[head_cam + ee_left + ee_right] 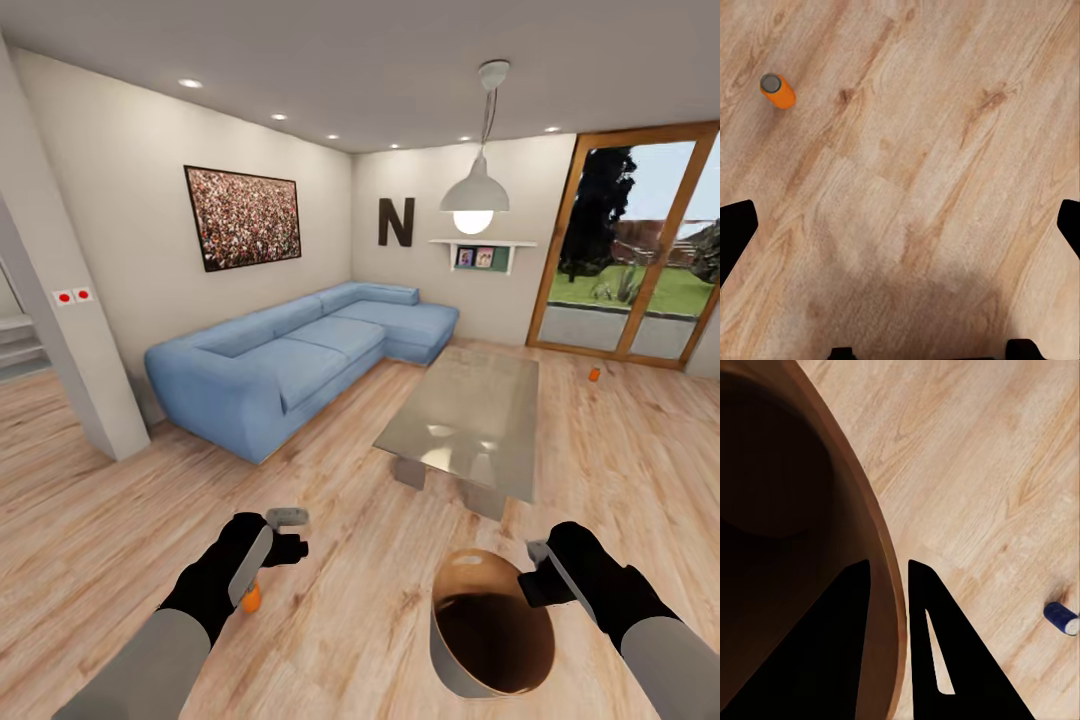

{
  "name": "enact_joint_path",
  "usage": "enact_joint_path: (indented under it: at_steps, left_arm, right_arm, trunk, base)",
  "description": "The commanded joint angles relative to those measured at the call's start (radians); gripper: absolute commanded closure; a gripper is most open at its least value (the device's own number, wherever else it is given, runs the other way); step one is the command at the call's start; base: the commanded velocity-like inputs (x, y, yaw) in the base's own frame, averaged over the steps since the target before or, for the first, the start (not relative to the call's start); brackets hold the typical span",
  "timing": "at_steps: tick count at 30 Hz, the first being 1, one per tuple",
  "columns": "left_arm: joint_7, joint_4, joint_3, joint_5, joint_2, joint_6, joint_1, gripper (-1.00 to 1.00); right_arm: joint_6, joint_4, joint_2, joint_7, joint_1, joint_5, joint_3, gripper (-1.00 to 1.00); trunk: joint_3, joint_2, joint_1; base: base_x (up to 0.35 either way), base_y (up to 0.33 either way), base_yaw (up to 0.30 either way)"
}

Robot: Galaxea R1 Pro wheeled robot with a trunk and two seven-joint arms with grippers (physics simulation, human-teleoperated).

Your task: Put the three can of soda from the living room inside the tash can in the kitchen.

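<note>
**Now in the living room, bin in hand**

Ahead stand the blue sofa (300,360) and the glass surface (470,415). Right jaws (535,572) pinch the trash can (490,640) by its rim, one finger inside, one outside. Left jaws (900,225) hang spread wide and empty above the floor; an orange soda can (778,91) stands just beside them. Another can (594,375) sits far off near the glass door.

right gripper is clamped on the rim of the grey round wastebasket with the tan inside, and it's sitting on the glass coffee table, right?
Partly. The right gripper does clamp the rim of the grey round wastebasket with the tan inside, one finger inside and one outside. But the wastebasket is not on the glass coffee table: the head view shows it nearer the robot, over the light wooden floor.
</note>
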Motion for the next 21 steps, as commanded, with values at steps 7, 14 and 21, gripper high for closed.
enact_joint_path:
  at_steps: [7, 14, 21]
  left_arm:
    - [0.0, -0.001, 0.0, 0.001, 0.0, 0.0, 0.0, -1.0]
    - [0.0, -0.004, 0.0, 0.002, 0.0, 0.0, 0.001, -1.0]
    - [0.0, -0.003, 0.0, 0.002, -0.001, 0.0, 0.0, -1.0]
  right_arm:
    - [0.002, 0.0, 0.0, 0.003, 0.0, -0.016, 0.0, 1.0]
    - [0.002, 0.0, 0.0, 0.003, 0.0, -0.016, 0.0, 1.0]
    - [0.002, 0.0, 0.0, 0.003, 0.0, -0.016, 0.0, 1.0]
  trunk:
    - [0.0, 0.0, 0.0]
    - [0.0, 0.0, 0.0]
    - [0.0, 0.0, 0.0]
  base:
    - [0.33, 0.132, 0.0]
    - [0.303, 0.187, 0.0]
    - [0.279, 0.227, 0.0]
